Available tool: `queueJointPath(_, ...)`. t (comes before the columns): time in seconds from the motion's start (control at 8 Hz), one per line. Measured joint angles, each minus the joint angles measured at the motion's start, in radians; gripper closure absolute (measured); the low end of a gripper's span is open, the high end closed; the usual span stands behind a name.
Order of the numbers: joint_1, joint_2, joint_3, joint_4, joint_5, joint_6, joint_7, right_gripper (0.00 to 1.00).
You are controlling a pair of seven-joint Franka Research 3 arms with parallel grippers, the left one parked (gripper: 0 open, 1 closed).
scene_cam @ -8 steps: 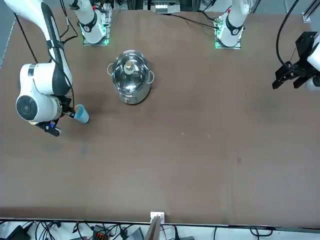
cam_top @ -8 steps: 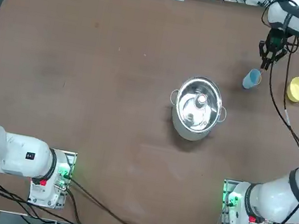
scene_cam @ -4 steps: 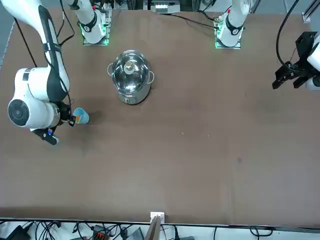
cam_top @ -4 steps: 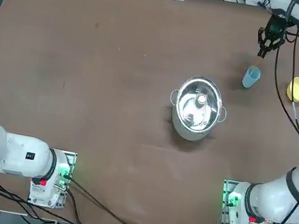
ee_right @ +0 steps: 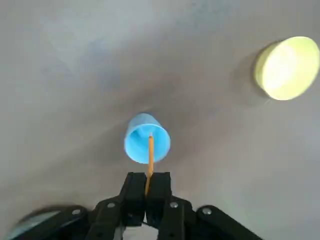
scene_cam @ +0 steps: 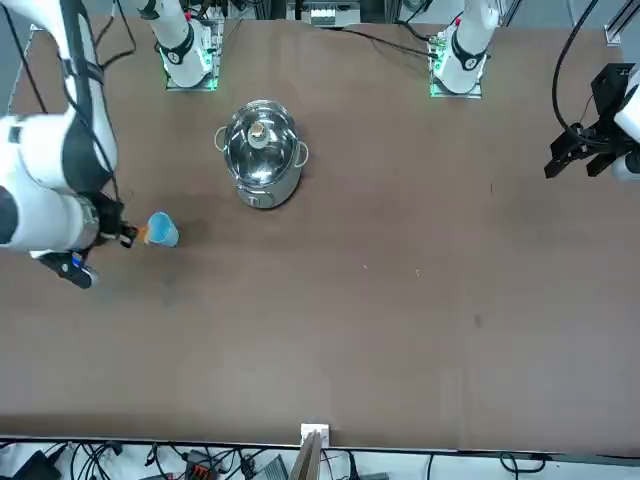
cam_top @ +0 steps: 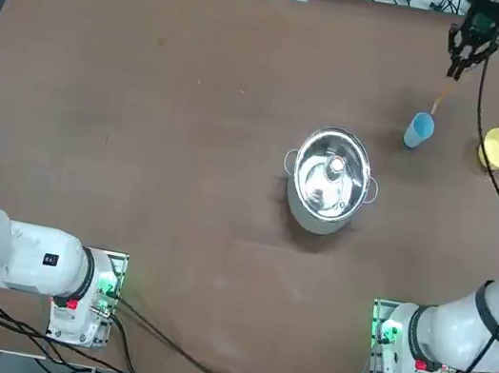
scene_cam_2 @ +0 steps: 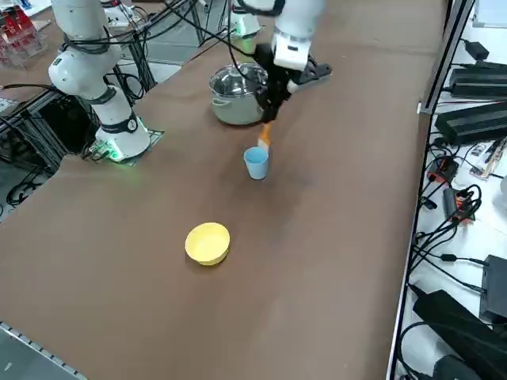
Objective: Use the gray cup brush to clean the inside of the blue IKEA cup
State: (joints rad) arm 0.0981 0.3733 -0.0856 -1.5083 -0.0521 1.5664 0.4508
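Brown desk (cam_top: 190, 138) carries the blue IKEA cup (ee_right: 146, 145), upright near a steel pot (cam_top: 330, 180). Above the cup, the right gripper (ee_right: 147, 194) hangs, jaws clenched on the gray cup brush (ee_right: 149, 160), its tip over the cup's mouth.

In the top view, the right gripper (cam_top: 462, 62) has risen toward the upper right corner of the frame, farther from the blue IKEA cup (cam_top: 419, 130) than a second ago. It has drawn the gray cup brush (cam_top: 443, 93) up with it, so the orange handle now shows between gripper and cup. In the front view the arm has shifted further toward the left edge.
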Motion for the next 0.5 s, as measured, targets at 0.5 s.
queueJointPath(0.5,-0.033,-0.015,-0.015,-0.078,-0.311,0.027,-0.073,0.96)
